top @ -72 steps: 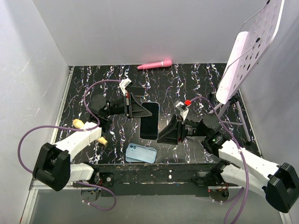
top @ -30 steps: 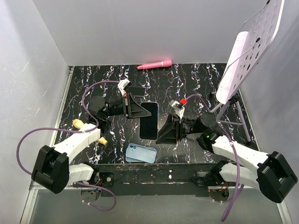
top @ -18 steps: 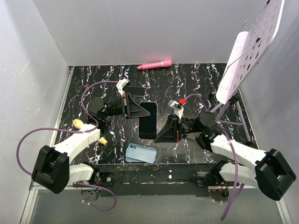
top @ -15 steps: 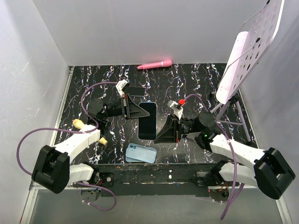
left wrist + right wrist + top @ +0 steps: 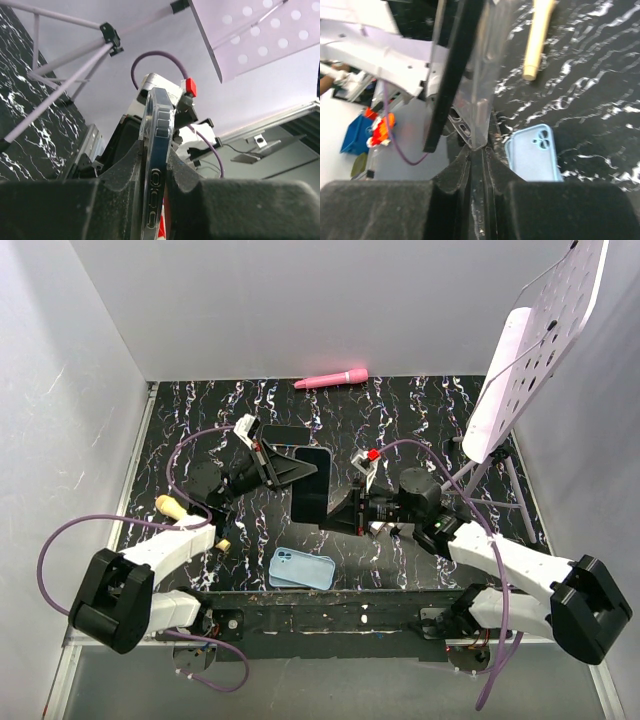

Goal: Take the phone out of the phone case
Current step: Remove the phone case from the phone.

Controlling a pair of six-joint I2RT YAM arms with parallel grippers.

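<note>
Closed since a second ago on the right side of the clear phone case (image 5: 487, 75): right gripper (image 5: 345, 512). Clenched on its left side: left gripper (image 5: 283, 468). Inside it, phone (image 5: 311, 485), above table (image 5: 430, 405) middle.

Mid-table: phone (image 5: 311, 485) in case (image 5: 490, 75), left gripper (image 5: 283, 468) at its left edge, right gripper (image 5: 347, 512) at its right. Second case (image 5: 301, 568) on table (image 5: 400, 410), in front of phone. Microphone (image 5: 331, 378) at back edge. Stand (image 5: 530, 340) back right. Stick (image 5: 170, 506) far left.
</note>
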